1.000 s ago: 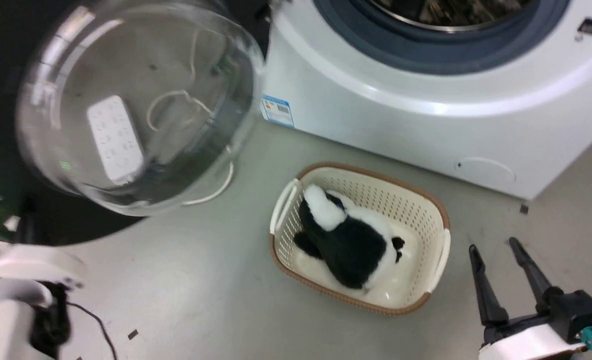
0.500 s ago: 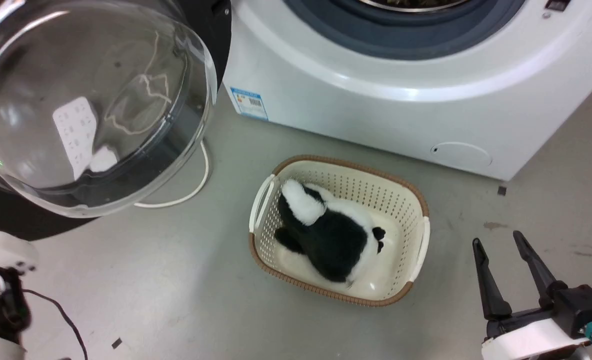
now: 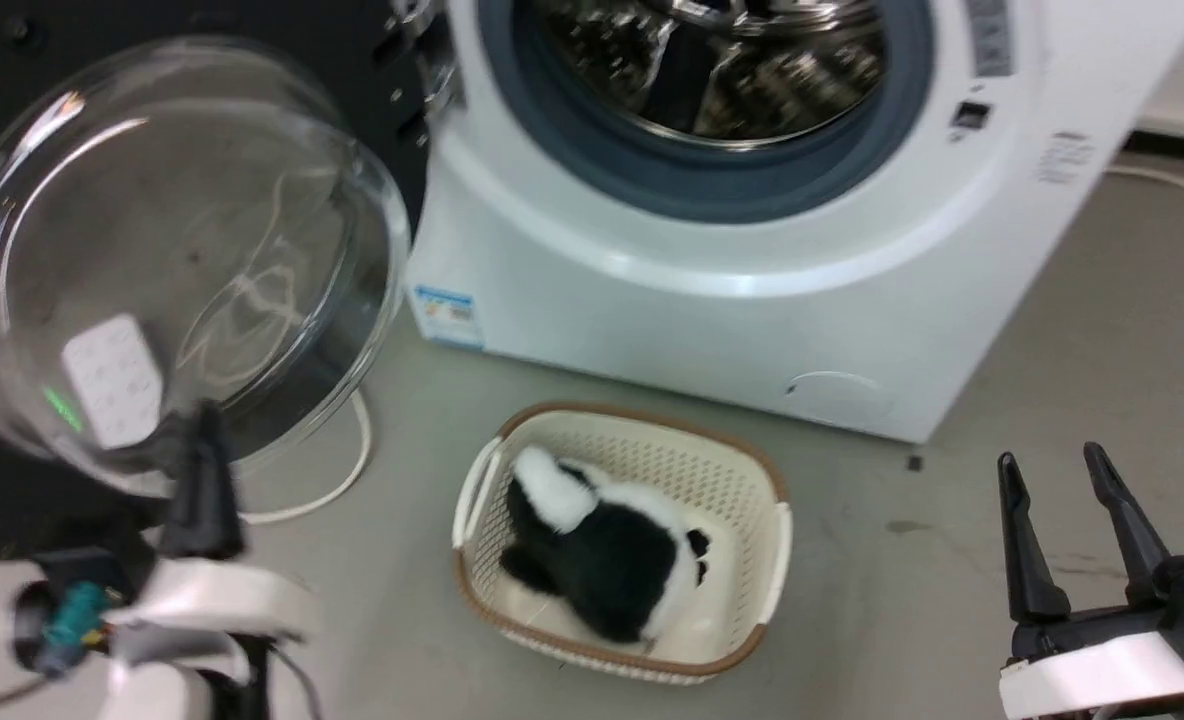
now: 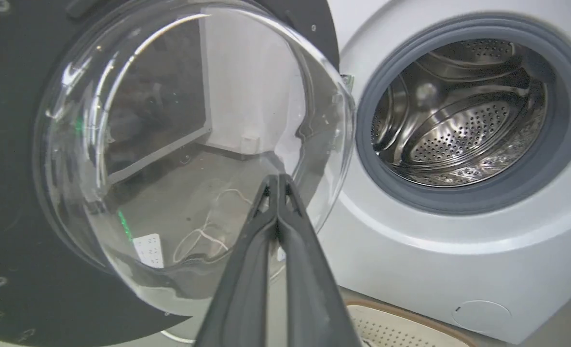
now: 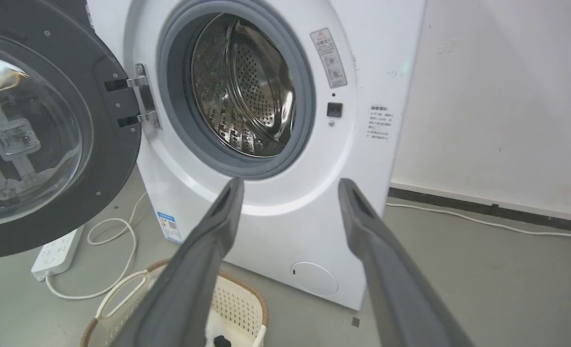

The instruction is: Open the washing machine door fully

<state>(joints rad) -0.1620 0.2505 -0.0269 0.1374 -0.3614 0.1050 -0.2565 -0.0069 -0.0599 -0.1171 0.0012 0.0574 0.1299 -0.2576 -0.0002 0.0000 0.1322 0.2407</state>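
door: washing machine door [image 3: 152, 250] swung wide out to the left of the drum opening, inner face and bulging glass bowl [image 4: 194, 144] toward the head camera, black frame around it
hinge: metal hinge [image 5: 143, 96] joins door to the white washing machine [image 3: 732, 300], just left of the grey seal [image 5: 174, 120]
drum: steel drum [image 3: 712, 70] uncovered, seal ringing it (inside hard to read, glare)
left gripper: left gripper [image 4: 277, 180] fingers pressed together, nothing between them; in the wrist view the tips overlap the bowl's lower part, contact can't tell; blurred in the head view, by the bowl's lower rim
right gripper: right gripper [image 3: 1050, 460] fingers spread, empty, low right over the floor [image 3: 952, 600], well apart from the door
basket: cream basket [image 3: 642, 415] with brown rim on the floor in front of the machine, black-and-white plush toy [image 3: 602, 550] inside
under door: power strip [image 5: 56, 250] and white cable [image 5: 116, 231] on the floor
flap: small round flap [image 3: 837, 390] low on the machine front, closed
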